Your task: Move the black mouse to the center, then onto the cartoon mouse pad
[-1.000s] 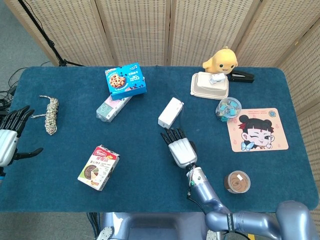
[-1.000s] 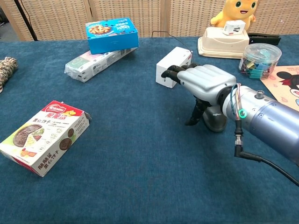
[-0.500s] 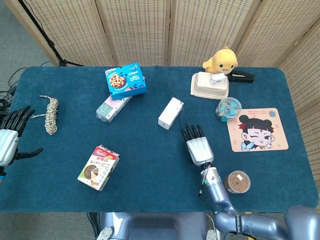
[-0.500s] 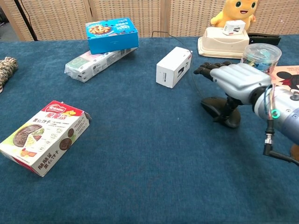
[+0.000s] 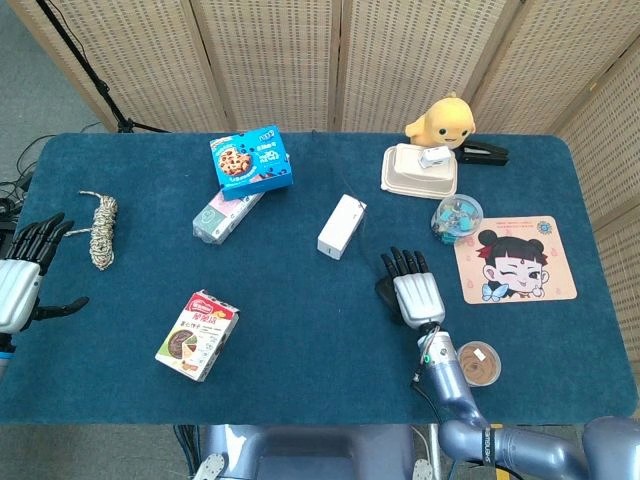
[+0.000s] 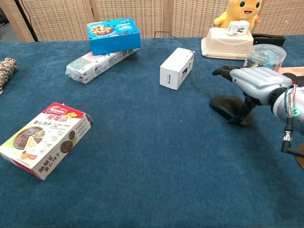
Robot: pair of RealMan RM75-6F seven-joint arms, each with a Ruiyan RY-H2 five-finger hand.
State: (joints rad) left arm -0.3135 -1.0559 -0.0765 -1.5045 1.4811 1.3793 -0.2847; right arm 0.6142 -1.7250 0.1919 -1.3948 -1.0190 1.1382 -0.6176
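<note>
Rightward now, right hand (image 6: 256,83) grips black mouse (image 6: 228,105) beneath it.

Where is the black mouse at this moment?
In the chest view the black mouse lies on the blue table, right of centre, under the right hand, which covers its right part. The white box is its nearest neighbour, up-left.

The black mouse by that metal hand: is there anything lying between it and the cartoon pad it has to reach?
Nothing visible. Bare blue cloth runs from the black mouse, under the right hand, to the cartoon mouse pad. The jar of clips stands just off that path, farther back.
</note>
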